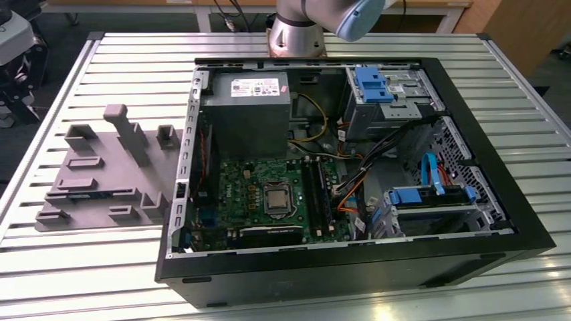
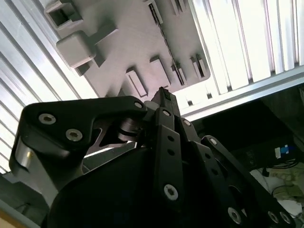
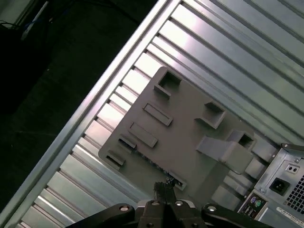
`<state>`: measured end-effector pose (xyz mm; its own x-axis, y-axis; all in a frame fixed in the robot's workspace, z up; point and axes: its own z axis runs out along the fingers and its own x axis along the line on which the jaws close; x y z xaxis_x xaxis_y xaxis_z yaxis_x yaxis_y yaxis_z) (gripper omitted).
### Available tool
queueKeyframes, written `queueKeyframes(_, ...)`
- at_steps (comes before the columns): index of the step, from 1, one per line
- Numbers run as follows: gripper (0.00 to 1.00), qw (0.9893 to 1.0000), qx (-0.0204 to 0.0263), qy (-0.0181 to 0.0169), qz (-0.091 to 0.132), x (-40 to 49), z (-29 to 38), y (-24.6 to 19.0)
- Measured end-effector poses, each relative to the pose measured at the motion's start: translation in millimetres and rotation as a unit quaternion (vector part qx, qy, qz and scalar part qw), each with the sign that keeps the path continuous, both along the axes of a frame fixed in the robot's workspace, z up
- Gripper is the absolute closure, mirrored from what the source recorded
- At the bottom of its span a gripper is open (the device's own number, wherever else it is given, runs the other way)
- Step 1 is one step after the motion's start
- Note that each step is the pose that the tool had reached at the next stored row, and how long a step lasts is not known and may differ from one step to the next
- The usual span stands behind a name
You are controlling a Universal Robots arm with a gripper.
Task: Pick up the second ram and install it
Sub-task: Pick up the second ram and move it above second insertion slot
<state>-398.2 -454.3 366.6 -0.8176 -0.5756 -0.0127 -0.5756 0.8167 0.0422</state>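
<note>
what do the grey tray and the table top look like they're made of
The grey tray looks like plastic, moulded or printed: matte, even grey, with blocky posts and pockets in one piece. The table top looks like bare metal, probably aluminium: silvery ribbed slats that throw bright glare.

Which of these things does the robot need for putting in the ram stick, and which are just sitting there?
For the job: tool; ram stick standing in the grey holder tray; motherboard; black memory slots.
Just sitting there: power supply; blue drive brackets; cables; slatted table.
</note>
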Motion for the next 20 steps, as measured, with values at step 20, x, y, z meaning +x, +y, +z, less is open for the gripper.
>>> queueKeyframes(20, 0.89, 0.9900, -0.0001, 0.0000, 0.141, 0.0, -1.4, -0.4)
